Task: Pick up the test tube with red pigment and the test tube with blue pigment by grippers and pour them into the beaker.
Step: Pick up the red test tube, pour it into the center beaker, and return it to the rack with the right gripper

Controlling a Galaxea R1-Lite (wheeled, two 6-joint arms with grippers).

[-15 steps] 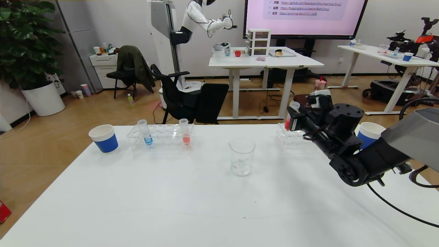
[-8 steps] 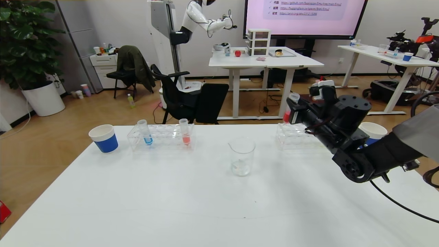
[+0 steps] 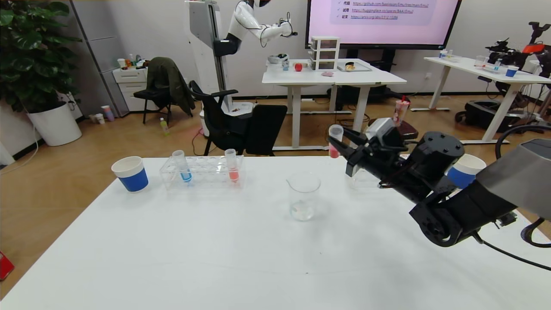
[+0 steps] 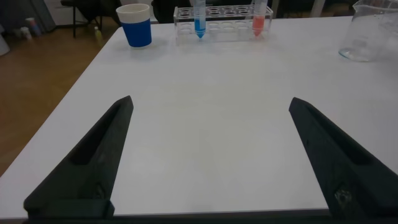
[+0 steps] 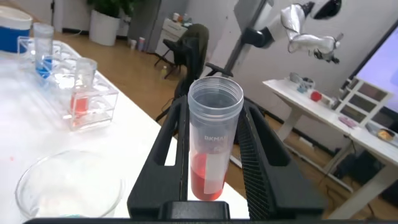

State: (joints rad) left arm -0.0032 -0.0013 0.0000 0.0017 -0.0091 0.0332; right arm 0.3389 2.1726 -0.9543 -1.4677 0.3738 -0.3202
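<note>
My right gripper [image 3: 337,144] is shut on the test tube with red pigment [image 3: 335,141], holding it upright in the air just right of and above the beaker [image 3: 304,196]. The right wrist view shows the red tube [image 5: 213,143] clamped between both black fingers, with the beaker rim [image 5: 68,186] below. The test tube with blue pigment [image 3: 184,165] stands in the clear rack [image 3: 202,172] at the back left. My left gripper [image 4: 210,101] is open over bare table near the front, out of the head view.
A salmon-pink tube [image 3: 232,165] stands in the same rack as the blue tube. A second clear rack [image 3: 359,178] sits behind my right arm. Blue-and-white paper cups stand at back left [image 3: 130,173] and back right [image 3: 465,170].
My right gripper has lifted the red tube out of the right rack, then carried it left toward the beaker. The left gripper has not moved.
</note>
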